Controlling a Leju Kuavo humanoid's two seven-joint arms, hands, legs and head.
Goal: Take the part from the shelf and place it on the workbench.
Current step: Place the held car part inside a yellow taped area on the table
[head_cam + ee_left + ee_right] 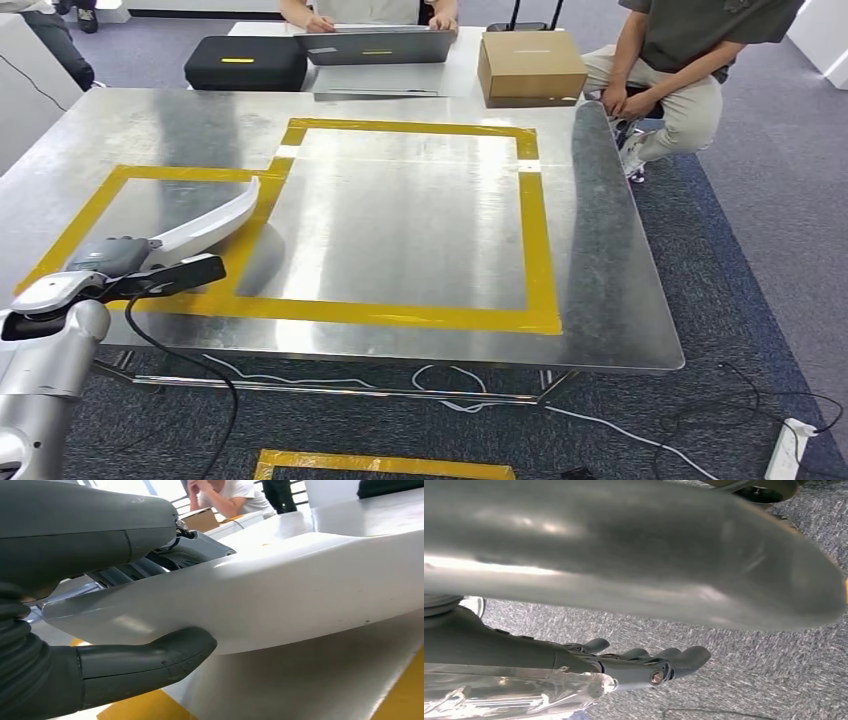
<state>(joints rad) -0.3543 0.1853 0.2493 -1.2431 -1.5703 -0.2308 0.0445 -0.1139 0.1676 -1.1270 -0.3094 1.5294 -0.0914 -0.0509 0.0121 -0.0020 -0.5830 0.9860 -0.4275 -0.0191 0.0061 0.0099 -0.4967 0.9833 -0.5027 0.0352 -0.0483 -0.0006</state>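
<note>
White curved part [210, 222], long and blade-shaped, held over the near-left corner of the workbench [420, 230], crossing the yellow tape outline [535, 250] there. Cannot tell if its far end touches the metal top. Left hand [140, 268] grips the part's near end; in the left wrist view the part [300, 590] sits between the thick thumb [150, 660] on one side and the darker fingers [165, 562] on the other, clamped. Right hand [644, 662] hangs over grey carpet [749, 680], fingers close together and roughly straight, holding nothing visible; cannot tell if open or closed.

Beyond the workbench's far edge: black case [245, 62], laptop [378, 45], cardboard box [530, 65]. A seated person [690, 70] at the far-right corner, another person's hands [320, 20] at the laptop. Cables [440, 385] on the floor under the workbench's near edge, power strip [788, 450] to the near right.
</note>
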